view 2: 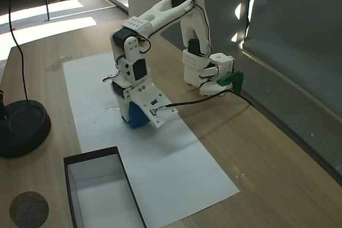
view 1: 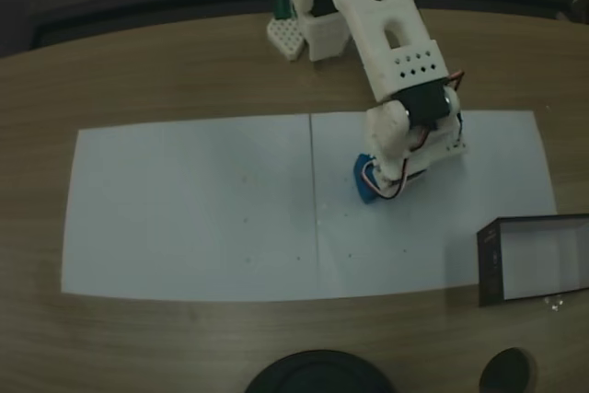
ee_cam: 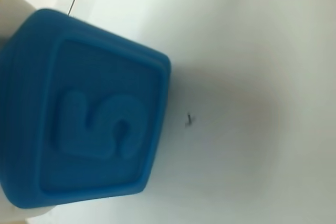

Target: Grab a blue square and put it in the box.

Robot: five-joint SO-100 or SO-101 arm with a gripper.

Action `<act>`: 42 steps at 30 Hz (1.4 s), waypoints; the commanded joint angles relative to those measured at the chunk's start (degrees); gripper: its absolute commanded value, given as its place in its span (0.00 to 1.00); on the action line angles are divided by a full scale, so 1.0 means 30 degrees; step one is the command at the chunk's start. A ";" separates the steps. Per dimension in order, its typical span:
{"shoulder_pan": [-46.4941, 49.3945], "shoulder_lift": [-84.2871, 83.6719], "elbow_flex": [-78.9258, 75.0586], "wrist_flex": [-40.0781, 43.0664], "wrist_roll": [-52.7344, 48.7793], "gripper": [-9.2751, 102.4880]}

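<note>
The white two-finger gripper (view 2: 133, 118) is closing around the small bright-blue plastic cube (view 2: 138, 116) on the white paper sheet (view 1: 184, 209), and should clamp squarely before lifting toward the black-walled shallow box (view 2: 101, 193).

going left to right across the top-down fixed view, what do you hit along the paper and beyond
white paper → blue square with the tool on it → box
</note>
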 commanded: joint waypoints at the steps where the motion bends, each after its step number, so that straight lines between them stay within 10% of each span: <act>1: -0.0586 0.3105 -0.3750 0.0615 -0.0703 0.09; 34: -0.5859 -0.9375 -2.4492 -0.2754 -0.0820 0.10; 42: -0.5801 -0.8701 -2.4551 -0.0146 -0.0322 0.38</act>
